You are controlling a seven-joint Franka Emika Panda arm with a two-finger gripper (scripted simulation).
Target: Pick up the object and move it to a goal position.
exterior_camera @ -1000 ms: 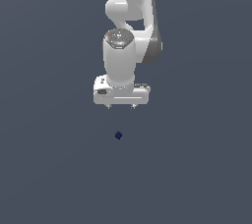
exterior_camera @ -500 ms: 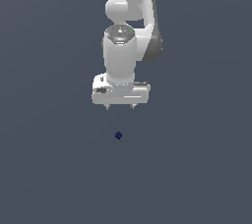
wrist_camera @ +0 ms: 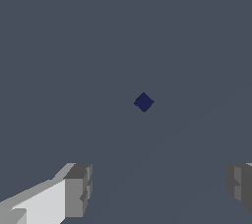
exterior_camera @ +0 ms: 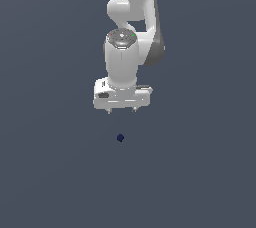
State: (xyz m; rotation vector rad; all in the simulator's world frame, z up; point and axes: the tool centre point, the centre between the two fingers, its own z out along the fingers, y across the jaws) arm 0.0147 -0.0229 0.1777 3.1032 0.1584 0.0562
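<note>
The white gripper [exterior_camera: 121,110] has dropped slightly lower over the last second, closing toward the tiny navy cube [exterior_camera: 120,138], which lies untouched on the grey floor [exterior_camera: 45,172] just below it. Fingers [wrist_camera: 78,188] are spread wide. Open floor surrounds the cube; no edges show.

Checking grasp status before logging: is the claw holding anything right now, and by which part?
Nothing is held. The claw is open, with its fingers spread wide apart and empty. The dark blue cube lies apart from it on the grey surface.
</note>
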